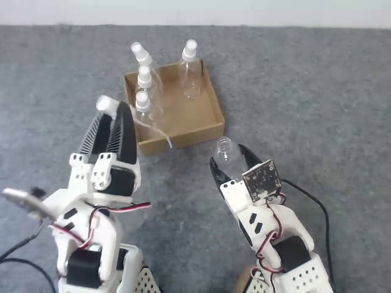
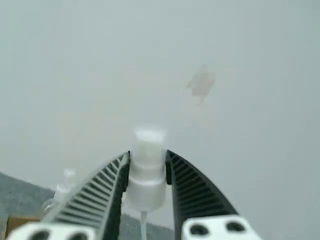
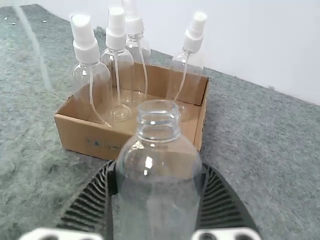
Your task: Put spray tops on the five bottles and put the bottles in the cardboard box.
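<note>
left claw (image 2: 147, 156) clamps a spray top (image 2: 148, 172), right claw (image 1: 227, 156) clamps an uncapped bottle (image 3: 159, 150) beside the cardboard box (image 1: 183, 138).

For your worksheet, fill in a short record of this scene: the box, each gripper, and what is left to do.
Box: cardboard box holds four capped bottles, standing.
Left: left gripper shut on a spray top, beside the box.
Right: right gripper shut on the uncapped bottle, outside the box.
Left to do: cap this bottle, box it.
</note>
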